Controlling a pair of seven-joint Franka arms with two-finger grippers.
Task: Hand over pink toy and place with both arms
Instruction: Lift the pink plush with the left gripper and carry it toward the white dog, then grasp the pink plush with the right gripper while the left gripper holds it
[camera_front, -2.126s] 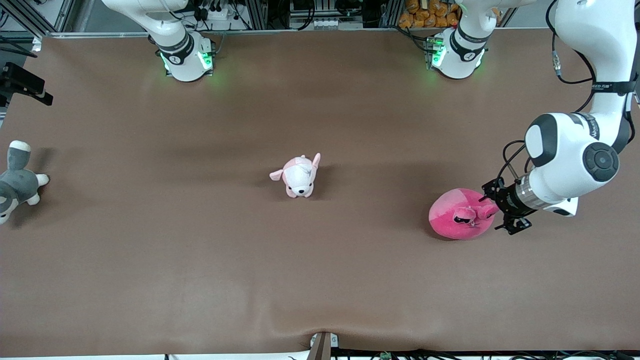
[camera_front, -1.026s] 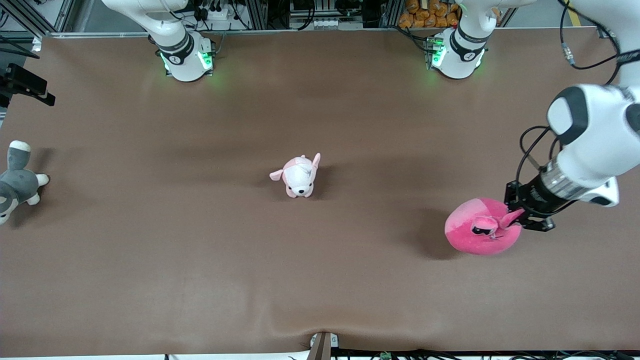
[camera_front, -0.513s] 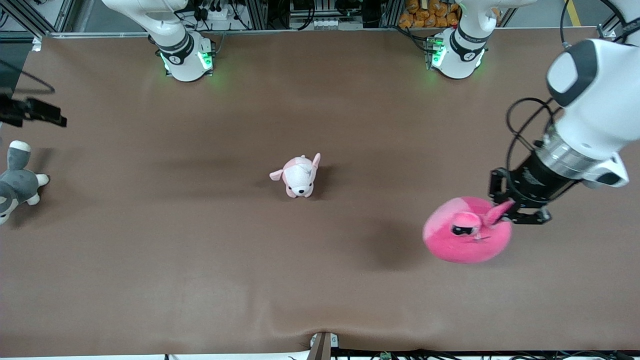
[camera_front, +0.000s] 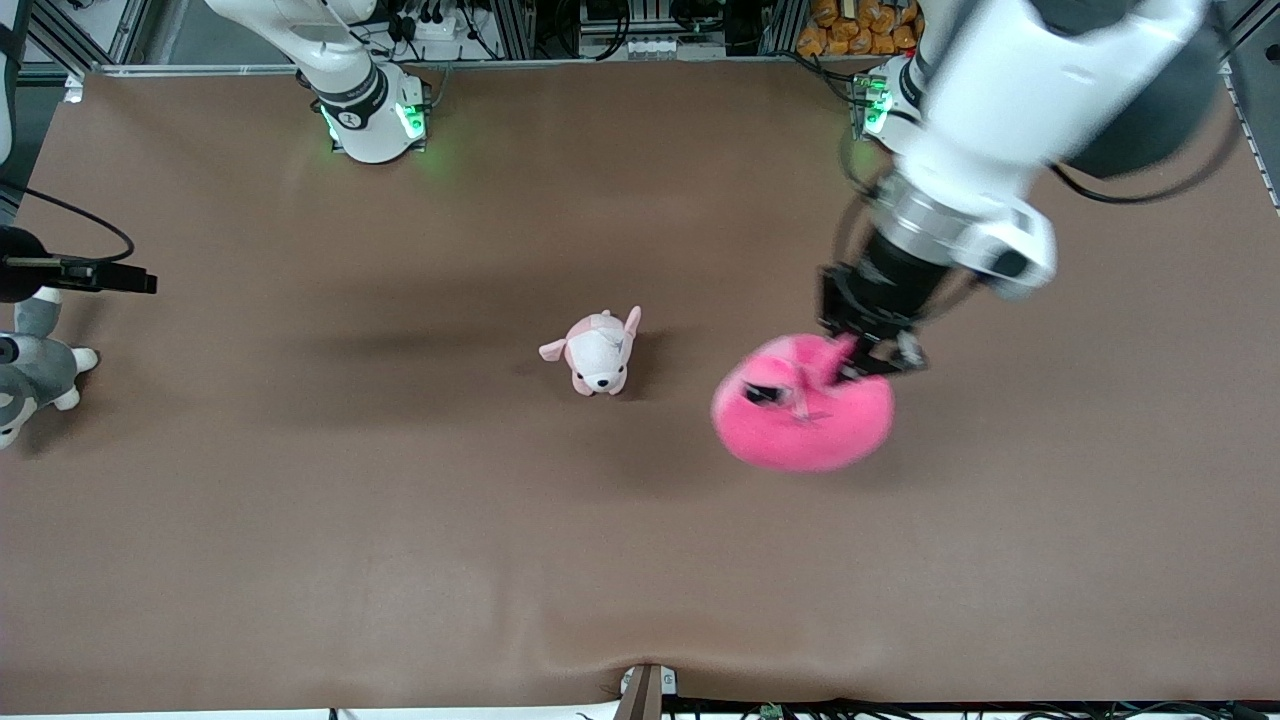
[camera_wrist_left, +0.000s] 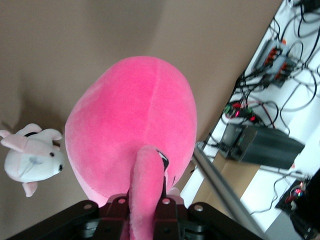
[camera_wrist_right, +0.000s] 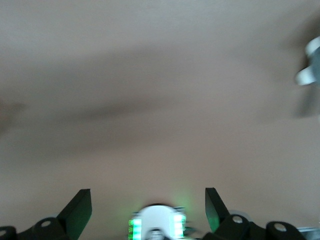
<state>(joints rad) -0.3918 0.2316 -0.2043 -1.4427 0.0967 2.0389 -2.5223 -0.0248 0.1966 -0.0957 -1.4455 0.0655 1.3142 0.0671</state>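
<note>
A: Item one, the task piece?
B: Large round hot-pink plush toy (camera_front: 803, 420) with black angry eyes, carried in the air over the brown desk (camera_front: 400, 520), between the desk's middle and the left arm's end. The left wrist view shows one of its small flaps running up into the fingers.

A: Item two, its holder?
B: Left gripper (camera_front: 868, 352), black, on the white left arm (camera_front: 1010, 110) reaching in from its base. Its fingers (camera_wrist_left: 162, 202) are clamped tight on the flap of the hot-pink plush toy (camera_wrist_left: 132, 135), whose body hangs below them.

A: Item three, the other gripper?
B: Right gripper (camera_front: 140, 282), black, showing at the edge of the front view over the right arm's end of the desk. In the right wrist view its fingers (camera_wrist_right: 80, 206) stand wide apart with nothing between them; bare desk lies beneath.

A: Remaining stock?
B: Small pale pink-and-white puppy plush (camera_front: 598, 352), resting on the desk near its middle, beside the spot the pink toy hangs over, also seen in the left wrist view (camera_wrist_left: 31, 159). Grey-and-white plush animal (camera_front: 35, 365), lying at the right arm's end of the desk, just beneath the right gripper.
</note>
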